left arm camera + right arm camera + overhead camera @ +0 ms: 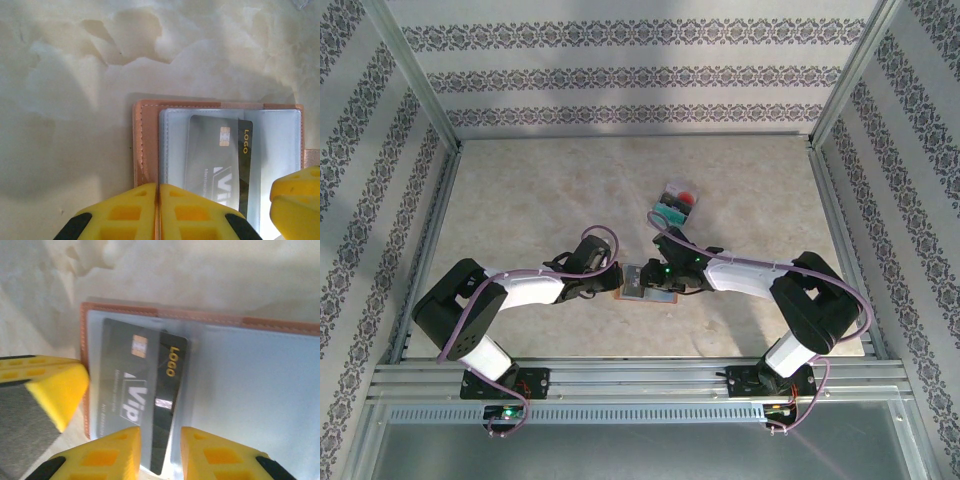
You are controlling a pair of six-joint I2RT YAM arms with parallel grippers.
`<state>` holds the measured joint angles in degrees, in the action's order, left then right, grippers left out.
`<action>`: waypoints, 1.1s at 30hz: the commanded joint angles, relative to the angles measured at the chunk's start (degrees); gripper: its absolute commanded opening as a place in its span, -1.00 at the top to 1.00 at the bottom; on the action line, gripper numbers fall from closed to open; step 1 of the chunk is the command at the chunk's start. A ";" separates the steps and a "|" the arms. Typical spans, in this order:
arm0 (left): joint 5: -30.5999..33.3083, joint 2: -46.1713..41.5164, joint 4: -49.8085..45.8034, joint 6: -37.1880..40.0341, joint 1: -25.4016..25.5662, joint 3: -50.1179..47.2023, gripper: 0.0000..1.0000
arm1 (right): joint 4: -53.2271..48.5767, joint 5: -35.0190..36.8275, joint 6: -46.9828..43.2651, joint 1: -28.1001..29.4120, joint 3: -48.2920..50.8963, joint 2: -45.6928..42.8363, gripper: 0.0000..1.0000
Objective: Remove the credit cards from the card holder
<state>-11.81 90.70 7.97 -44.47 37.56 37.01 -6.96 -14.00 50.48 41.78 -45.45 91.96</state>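
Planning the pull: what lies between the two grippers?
In the left wrist view, the sleeve of the card holder, holding a dark card, lies between left gripper and right gripper.

Card holder (642, 287) is sitting mostly hidden under left gripper (614, 279) and right gripper (668, 278); loose cards (676, 203) are reading too small to count. Left wrist view is losing lower end of black card (215, 160) behind yellow fingers.
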 commanded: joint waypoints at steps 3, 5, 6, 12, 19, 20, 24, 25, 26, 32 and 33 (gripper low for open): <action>0.92 -0.25 -1.90 -0.39 0.85 0.51 0.76 | 2.21 0.91 1.86 0.33 1.20 1.71 0.44; 0.88 -0.34 -2.03 -0.42 0.86 0.51 0.76 | 4.28 0.32 2.38 0.56 1.33 3.60 0.45; 1.00 -0.41 -2.13 -0.37 0.85 0.49 0.76 | 4.98 0.11 2.51 0.54 1.33 3.99 0.45; 1.04 -0.35 -2.17 -0.40 0.85 0.51 0.76 | 5.16 -0.04 1.81 0.54 0.41 4.10 0.48; 1.05 -0.43 -2.17 -0.39 0.85 0.43 0.76 | 4.47 0.44 1.70 0.58 0.29 3.11 0.49; 1.09 -0.51 -2.20 -0.36 0.85 0.43 0.76 | 4.16 0.63 1.56 0.50 0.28 2.60 0.49; 1.26 -0.70 -2.31 -0.37 0.85 0.33 0.76 | 3.00 1.69 1.21 0.58 0.63 0.32 0.49; 1.27 -0.65 -2.33 -0.37 0.85 0.40 0.76 | 2.62 2.15 1.20 0.58 0.63 -0.08 0.49; 1.25 -0.64 -2.28 -0.38 0.85 0.43 0.76 | 2.49 2.37 1.28 0.63 0.71 -0.40 0.49; 1.09 -0.39 -2.32 -0.37 0.85 0.69 0.76 | 2.85 1.92 1.49 1.00 0.41 0.61 0.49; 1.05 -0.34 -2.29 -0.43 0.85 0.78 0.76 | 3.00 1.71 1.61 1.15 0.21 1.07 0.49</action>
<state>-11.53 90.70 7.60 -44.47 37.56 37.01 -3.57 -12.93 52.18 41.91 -44.97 92.51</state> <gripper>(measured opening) 0.118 0.256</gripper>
